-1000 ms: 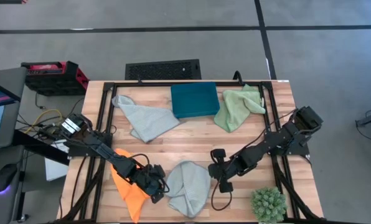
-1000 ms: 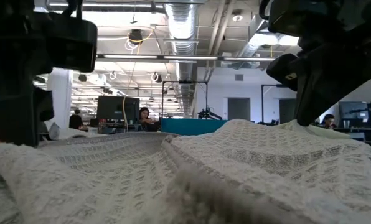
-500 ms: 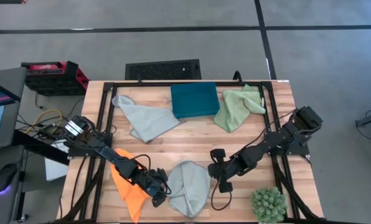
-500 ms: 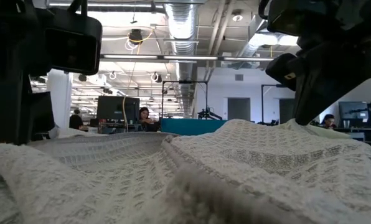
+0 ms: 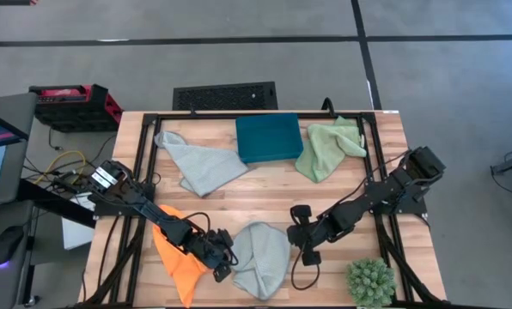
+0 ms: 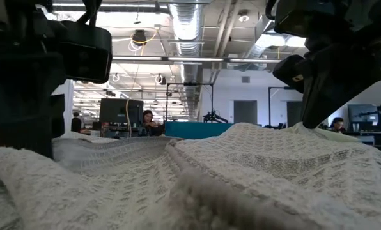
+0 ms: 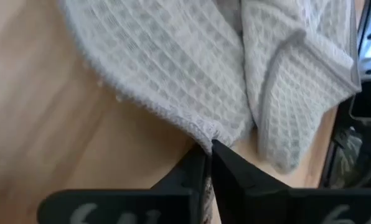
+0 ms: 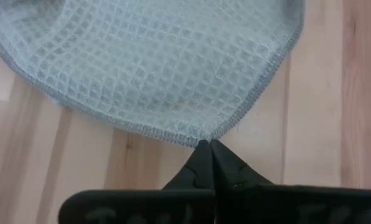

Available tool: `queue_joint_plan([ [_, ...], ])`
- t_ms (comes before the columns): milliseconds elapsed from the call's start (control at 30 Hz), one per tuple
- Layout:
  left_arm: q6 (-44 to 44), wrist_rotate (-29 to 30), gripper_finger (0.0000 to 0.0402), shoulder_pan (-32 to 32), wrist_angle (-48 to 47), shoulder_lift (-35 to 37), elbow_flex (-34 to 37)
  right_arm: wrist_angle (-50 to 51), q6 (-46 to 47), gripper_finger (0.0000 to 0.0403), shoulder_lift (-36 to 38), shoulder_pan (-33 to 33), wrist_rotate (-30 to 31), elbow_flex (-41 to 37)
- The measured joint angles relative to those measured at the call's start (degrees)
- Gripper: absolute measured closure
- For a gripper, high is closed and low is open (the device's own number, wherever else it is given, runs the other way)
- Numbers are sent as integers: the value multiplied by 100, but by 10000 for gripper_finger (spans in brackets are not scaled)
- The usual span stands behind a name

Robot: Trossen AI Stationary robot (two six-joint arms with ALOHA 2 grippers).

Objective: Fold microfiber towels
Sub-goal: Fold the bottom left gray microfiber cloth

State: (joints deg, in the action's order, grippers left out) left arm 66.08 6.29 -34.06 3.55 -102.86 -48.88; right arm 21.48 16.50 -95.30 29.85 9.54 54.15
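Observation:
A pale blue-grey microfiber towel lies bunched on the wooden table near its front edge. My left gripper is at the towel's left side, shut on a corner of it. My right gripper is at its right side, shut on another corner. An orange towel lies crumpled under my left arm. A second blue-grey towel and a light green towel lie spread at the back of the table. My left gripper pinches a hemmed corner of the towel between its two fingertips, coming low from the table's left. The cloth is gathered into small puckers at the tips, and the rest lies slack on the table. My right gripper pinches a hemmed corner of the towel between its two fingertips, coming low from the table's right. The corner is a single flat layer that is held up off the wood.
A dark teal box stands at the back middle between the two far towels. A spiky green plant ball sits at the near right corner. A black frame runs along the table's edges.
My left gripper has moved a little toward the table's right and near edges, onto the blue-grey towel's left corner. The towel and my right gripper have stayed where they were.

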Motion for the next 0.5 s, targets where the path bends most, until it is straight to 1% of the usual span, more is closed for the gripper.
queue_joint_plan([
  [100,-134,121,399,4,-35,144,2,281,32,401,111,1,164,0],
  [200,-285,375,400,4,-311,450,2,677,198,401,349,4,389,-2],
  [400,-412,1089,401,74,-1620,1586,2,1354,255,401,1082,-5,904,4],
  [500,-537,1437,401,204,-2204,2276,2,1713,274,401,1495,-83,1295,125],
])
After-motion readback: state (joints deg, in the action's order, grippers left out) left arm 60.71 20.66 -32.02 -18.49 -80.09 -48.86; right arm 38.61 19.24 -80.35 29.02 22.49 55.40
